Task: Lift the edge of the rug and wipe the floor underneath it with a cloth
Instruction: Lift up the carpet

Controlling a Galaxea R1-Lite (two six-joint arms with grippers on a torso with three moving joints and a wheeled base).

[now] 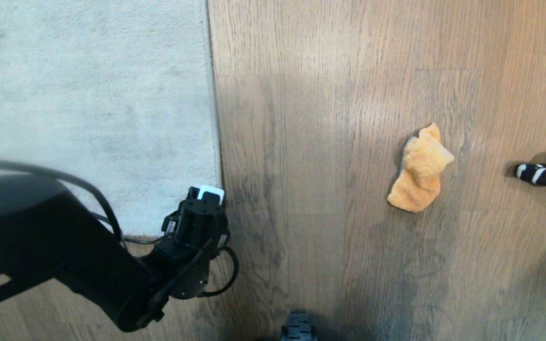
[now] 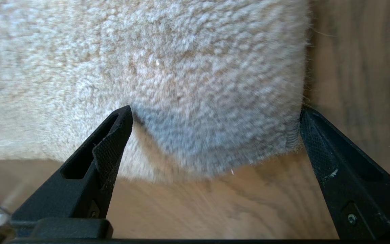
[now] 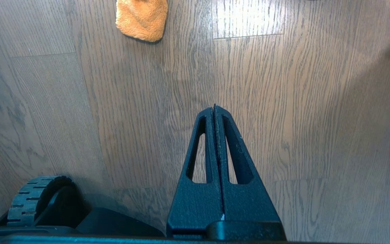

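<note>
the left gripper [image 2: 215,115] sits wide apart over the rug edge [image 2: 215,149], right at the rug's corner. the orange cloth [image 1: 420,170] lies on the floor [image 1: 301,142], well apart from the rug. the right gripper [image 3: 214,108] is pressed together, holding nothing.

No readable text, label, brand, number or sign appears on any surface in these three views.

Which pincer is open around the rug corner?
The left pincer: open, straddling the rug edge. The right pincer is shut above bare floor.
</note>
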